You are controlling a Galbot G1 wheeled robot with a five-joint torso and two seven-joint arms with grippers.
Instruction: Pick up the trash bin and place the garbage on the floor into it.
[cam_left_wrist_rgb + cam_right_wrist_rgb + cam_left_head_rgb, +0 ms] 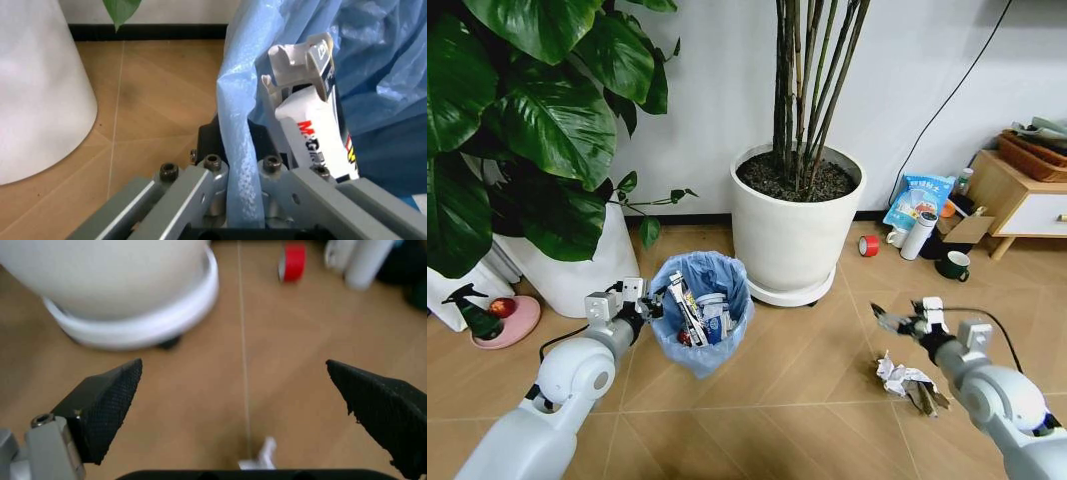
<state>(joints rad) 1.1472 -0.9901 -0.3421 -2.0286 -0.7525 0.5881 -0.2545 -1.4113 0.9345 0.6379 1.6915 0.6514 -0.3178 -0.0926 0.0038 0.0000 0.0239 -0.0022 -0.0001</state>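
One small round dark trash bin (699, 315), lined with a crinkled light blue plastic bag, sits low on the tan chevron-tiled floor (807, 370) between the two big white plant pots. It already holds several pieces of litter, among them a blue-white carton (313, 120) that leans against the bag's inner wall.

The left hand (649, 303) is at the bin's left rim, its fingers pressed together on the blue bag edge; the left wrist view shows the plastic pinched between the metal fingers (200, 192).

To the right of the bin, well apart from it, crumpled white paper (897, 375) lies on the floor with a dark wrapper (927, 398) just beside it. The right hand (889, 321) hovers above and just left of that paper, its black textured fingers (107, 402) spread wide with nothing between them.

Behind stand the round white pot with bamboo stems (795, 225), a red tape roll (868, 245), a white bottle (918, 235) and a dark green mug (954, 265).
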